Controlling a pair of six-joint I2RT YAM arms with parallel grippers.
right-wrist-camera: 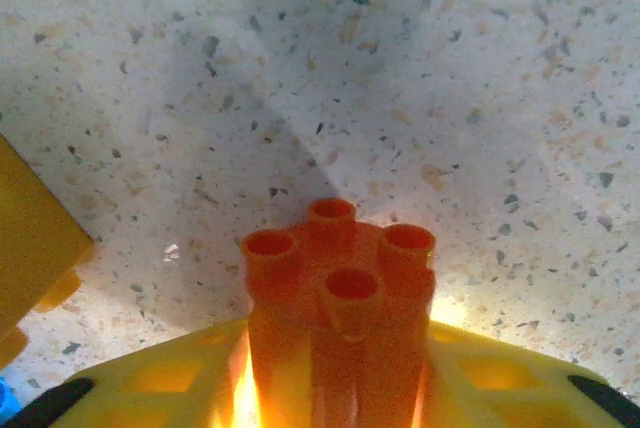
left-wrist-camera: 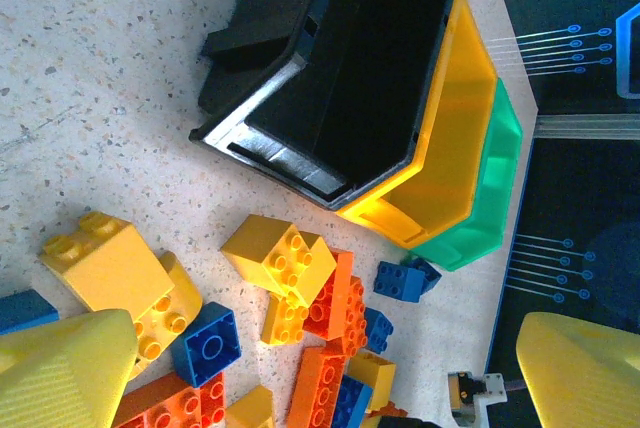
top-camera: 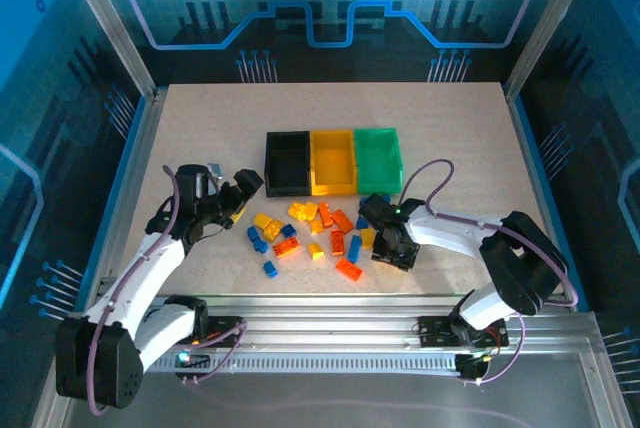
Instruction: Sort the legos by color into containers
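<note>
The legos (top-camera: pixel 305 228), yellow, orange and blue, lie scattered on the table in front of the containers: a black bin (top-camera: pixel 270 163), a yellow bin (top-camera: pixel 333 188) and a green bin (top-camera: pixel 378 184) joined in a row. My left gripper (top-camera: pixel 237 200) is open at the left edge of the pile; in its wrist view the gripper (left-wrist-camera: pixel 320 388) hangs over yellow (left-wrist-camera: pixel 280 260), orange (left-wrist-camera: pixel 335 298) and blue (left-wrist-camera: pixel 207 345) bricks, with the black bin (left-wrist-camera: pixel 270 118) beyond. At the pile's right side my right gripper (top-camera: pixel 396 248) is closing on an orange lego (right-wrist-camera: pixel 340 288), studs outward, close above the tabletop.
A yellow brick (right-wrist-camera: pixel 30 238) lies just left of the right gripper. An orange brick (top-camera: pixel 348 268) and a blue one (top-camera: pixel 269 268) lie nearest the front rail (top-camera: pixel 330 300). Blue side walls (top-camera: pixel 125 178) border the table. The bins' insides look bare.
</note>
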